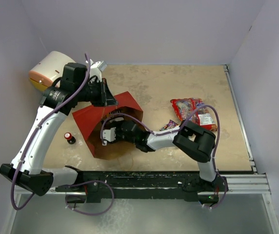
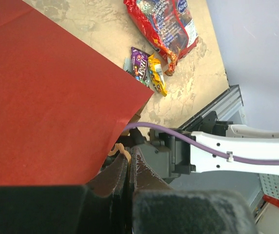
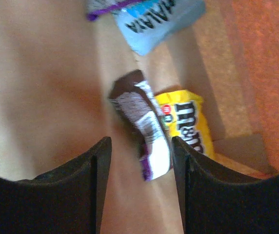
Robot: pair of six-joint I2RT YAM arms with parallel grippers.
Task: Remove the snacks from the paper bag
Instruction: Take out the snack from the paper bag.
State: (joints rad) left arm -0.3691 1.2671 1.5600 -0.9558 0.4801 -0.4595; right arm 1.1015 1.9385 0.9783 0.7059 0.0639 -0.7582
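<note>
Inside paper bag point(image 1: 87, 124), dark wrapper point(image 3: 139, 112) lengthwise between open right end effector point(image 3: 140, 144), left end effector point(image 2: 129, 161) clamping handle.

Red paper bag point(image 1: 88, 124), kraft-brown inside; yellow candy packet point(image 3: 190, 122); brown-and-white wrapper point(image 3: 144, 122); pale-blue packet point(image 3: 159, 22)

I'm looking into a robotics lab cell: plain pale walls point(image 1: 144, 29) box in my mottled bench point(image 1: 178, 83), left arm point(image 1: 34, 141) and right arm point(image 1: 161, 140) bolted to a metal rail point(image 1: 242, 180).
</note>
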